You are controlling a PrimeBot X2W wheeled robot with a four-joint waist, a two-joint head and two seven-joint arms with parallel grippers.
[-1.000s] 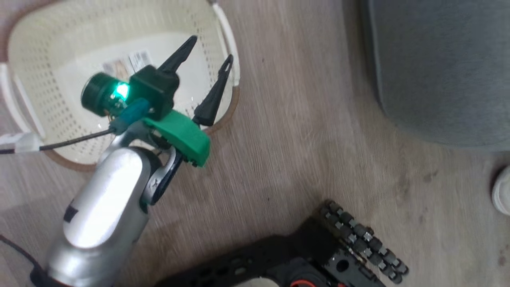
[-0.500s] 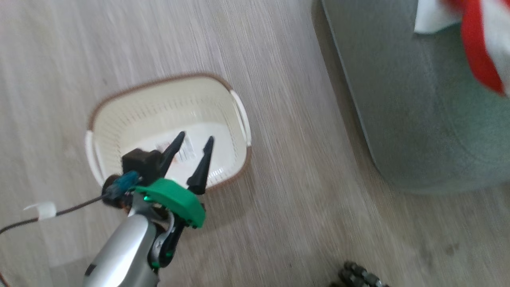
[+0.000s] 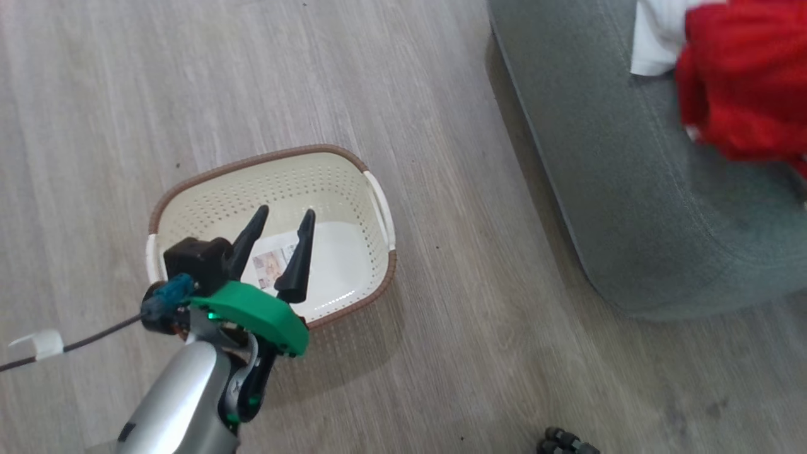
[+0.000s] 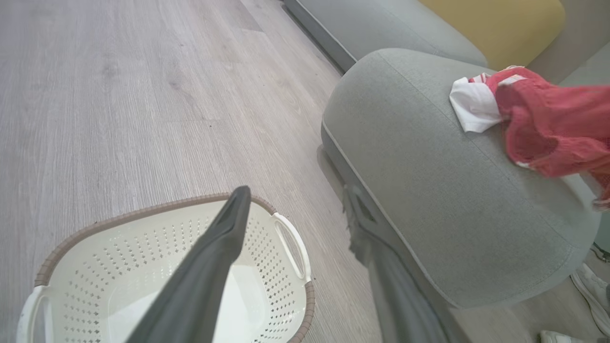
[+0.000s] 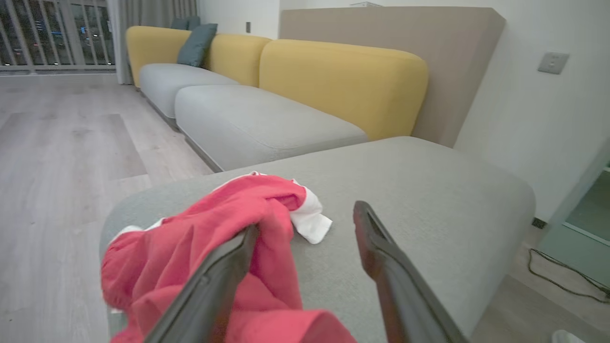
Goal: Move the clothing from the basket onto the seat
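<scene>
1. Head view, lower left: the left pincer is seen above the basket, its fingers parted and nothing held.
2. The basket stands on the wooden floor. Only the label on its base is seen inside; no garment is left in it.
3. Further right, the grey-green seat is found well apart from the basket.
4. The red and white clothing is heaped on the seat's top, near its far right.
5. In the right wrist view, the right pincer is spread wide with nothing pinched. The cloth lies against one finger; whether it is snagged there cannot be told.
6. The clothing is judged light, limp and not fragile. It would be expected to sag and trail when lifted, so a thick bunched fold in the middle of the heap is judged the better hold, not the thin white edge.
</scene>
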